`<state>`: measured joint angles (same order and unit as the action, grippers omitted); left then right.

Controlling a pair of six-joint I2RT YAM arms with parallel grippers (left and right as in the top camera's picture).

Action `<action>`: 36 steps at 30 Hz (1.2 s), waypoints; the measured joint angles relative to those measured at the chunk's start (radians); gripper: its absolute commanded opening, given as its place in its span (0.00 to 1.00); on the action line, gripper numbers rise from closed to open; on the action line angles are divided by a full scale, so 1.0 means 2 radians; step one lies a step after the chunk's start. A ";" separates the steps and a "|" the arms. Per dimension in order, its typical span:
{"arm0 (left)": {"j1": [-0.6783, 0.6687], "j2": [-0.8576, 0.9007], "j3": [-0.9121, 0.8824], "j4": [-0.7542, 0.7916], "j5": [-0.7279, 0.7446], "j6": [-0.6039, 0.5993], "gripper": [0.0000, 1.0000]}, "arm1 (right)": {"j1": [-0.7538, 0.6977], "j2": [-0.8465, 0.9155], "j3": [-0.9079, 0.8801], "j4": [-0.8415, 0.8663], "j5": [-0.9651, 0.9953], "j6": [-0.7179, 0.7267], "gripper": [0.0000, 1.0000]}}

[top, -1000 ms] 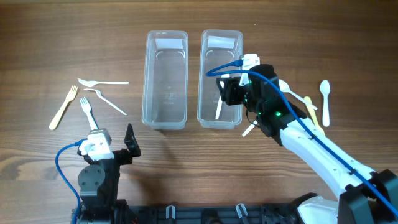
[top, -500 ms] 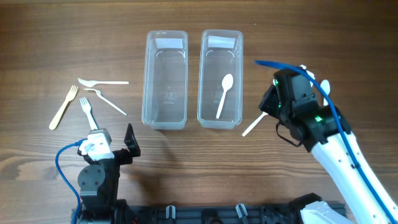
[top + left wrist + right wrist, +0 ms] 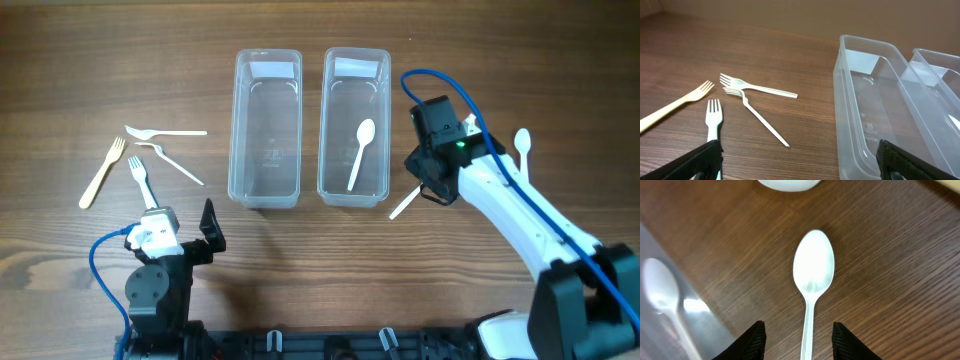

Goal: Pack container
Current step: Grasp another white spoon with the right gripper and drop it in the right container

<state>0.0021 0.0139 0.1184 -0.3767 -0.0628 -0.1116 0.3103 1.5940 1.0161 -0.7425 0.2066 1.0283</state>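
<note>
Wood-grain table (image 3: pixel 60 60) carries two clear containers side by side at the far centre: left container (image 3: pixel 266 128) and right container (image 3: pixel 353 128). One white spoon (image 3: pixel 360 155) lies inside the right container, bowl toward the far end.

The right gripper (image 3: pixel 800 342) is released, fingers spread, low over a second white spoon (image 3: pixel 813 270). This spoon lies on the table just right of the right container, its handle running between the fingertips; contact cannot be confirmed. A third spoon (image 3: pixel 523 160) lies further right.

The left gripper (image 3: pixel 800 167) is released, fingers spread wide, at the near left. Three white forks (image 3: pixel 165 132) and a beige fork (image 3: pixel 103 172) lie left of the containers.
</note>
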 measured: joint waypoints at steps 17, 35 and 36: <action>0.000 0.000 0.000 0.000 0.000 0.000 1.00 | -0.021 0.057 -0.042 0.060 -0.029 0.015 0.42; 0.000 0.000 0.000 0.000 0.000 0.000 1.00 | -0.022 -0.015 -0.072 0.036 -0.035 -0.050 0.04; 0.000 0.000 0.000 0.000 0.000 0.000 1.00 | -0.021 -0.042 -0.070 0.033 -0.035 -0.072 0.04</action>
<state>0.0021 0.0139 0.1184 -0.3767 -0.0628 -0.1116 0.2687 1.5093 0.8764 -0.6762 0.1360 0.8848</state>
